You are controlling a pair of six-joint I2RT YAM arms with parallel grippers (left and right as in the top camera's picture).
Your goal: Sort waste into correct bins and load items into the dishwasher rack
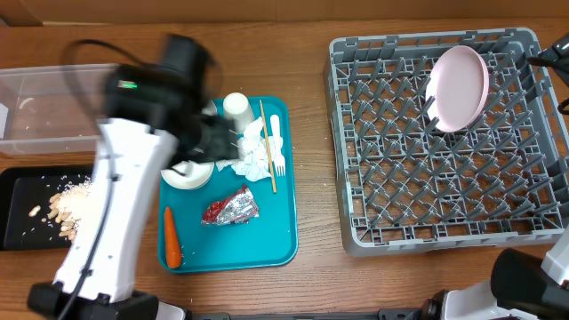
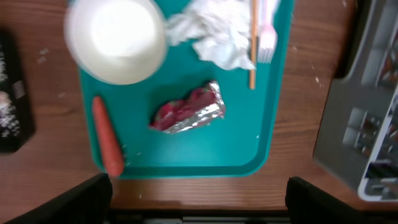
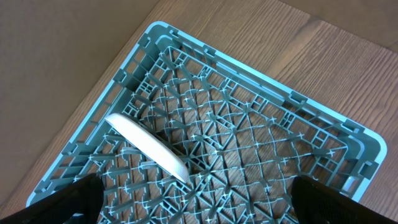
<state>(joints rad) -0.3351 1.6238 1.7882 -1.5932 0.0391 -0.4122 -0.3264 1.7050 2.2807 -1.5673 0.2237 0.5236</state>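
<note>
On teal tray (image 1: 277, 242): 1 carrot (image 1: 172, 238), 1 wrapper (image 1: 230, 210)

Wooden counter (image 1: 311, 133) carrying four things directly: grey dishwasher rack (image 1: 356, 238) on the right, teal tray (image 1: 267, 233) mid-counter, clear tub (image 1: 36, 107) far left, black tray (image 1: 20, 209) just beside it

Overhead looks straight down, left wrist close over teal tray (image 2: 205, 149), right wrist above rack (image 3: 261, 124)
</note>
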